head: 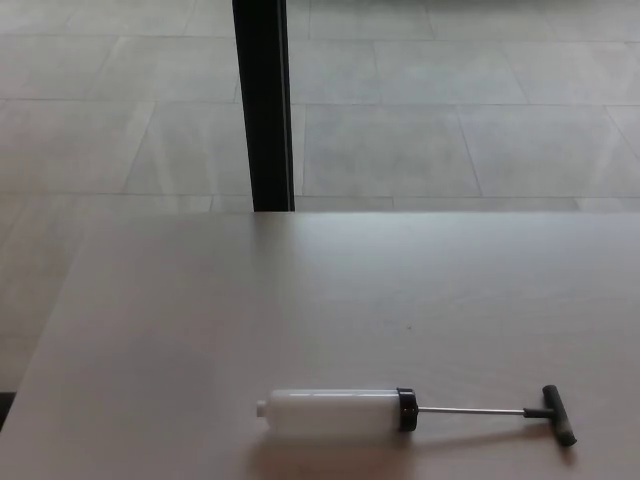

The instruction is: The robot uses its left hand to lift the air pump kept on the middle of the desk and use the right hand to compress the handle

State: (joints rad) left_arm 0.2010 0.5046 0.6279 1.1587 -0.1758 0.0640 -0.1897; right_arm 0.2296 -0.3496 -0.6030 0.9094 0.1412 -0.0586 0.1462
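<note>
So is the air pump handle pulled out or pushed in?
Pulled out: a long bare rod separates the T-handle from the pump barrel.

1 air pump (335,411), 1 desk (300,300), 1 post (263,100)

Black upright post (263,105) on tiled floor (450,120) beyond the desk (300,300)

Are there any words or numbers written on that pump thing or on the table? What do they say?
None: no words, numbers or signs can be read anywhere in this picture.
White plastic air pump with a black collar and black T-shaped handle: its barrel looks plain, no label showing.
Pale wooden desk: bare, no writing.
Black upright post and grey tiled floor: no writing.
</note>
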